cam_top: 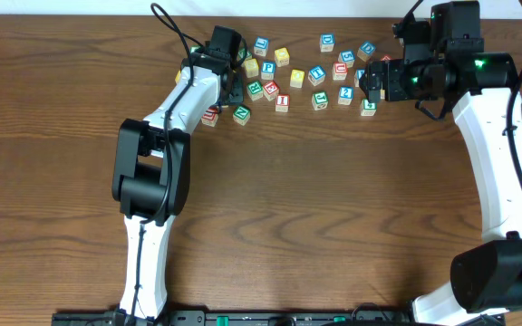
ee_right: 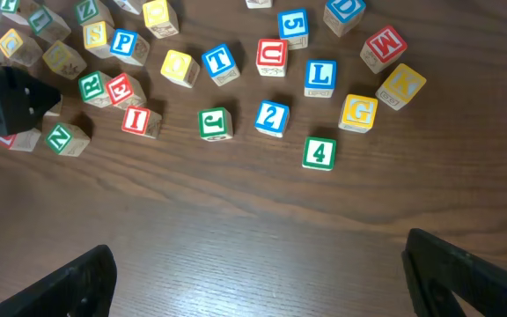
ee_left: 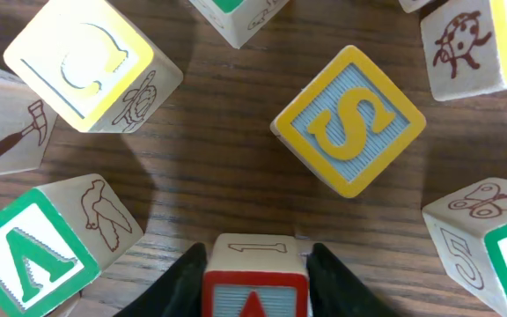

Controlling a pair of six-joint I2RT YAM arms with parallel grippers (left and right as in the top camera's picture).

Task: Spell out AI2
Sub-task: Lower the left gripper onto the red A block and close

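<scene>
In the left wrist view a red-framed cube with a red "A" [ee_left: 255,286] sits on the table between my left gripper's [ee_left: 255,253] black fingers, which press against both of its sides. In the overhead view the left gripper [cam_top: 232,91] is down at the left end of the block cluster and hides that cube. The red "I" cube [ee_right: 137,121] [cam_top: 282,102] and the blue "2" cube [ee_right: 272,117] [cam_top: 345,93] lie on the near side of the cluster. My right gripper [ee_right: 262,277] [cam_top: 374,86] hangs wide open over bare wood near the cluster's right end, holding nothing.
Close around the left gripper are a yellow "S" block [ee_left: 350,119], a green-lettered block [ee_left: 25,255] and a yellow block [ee_left: 91,57]. A green "4" [ee_right: 319,152], a yellow "G" [ee_right: 359,111] and a green block [ee_right: 215,123] stand near the "2".
</scene>
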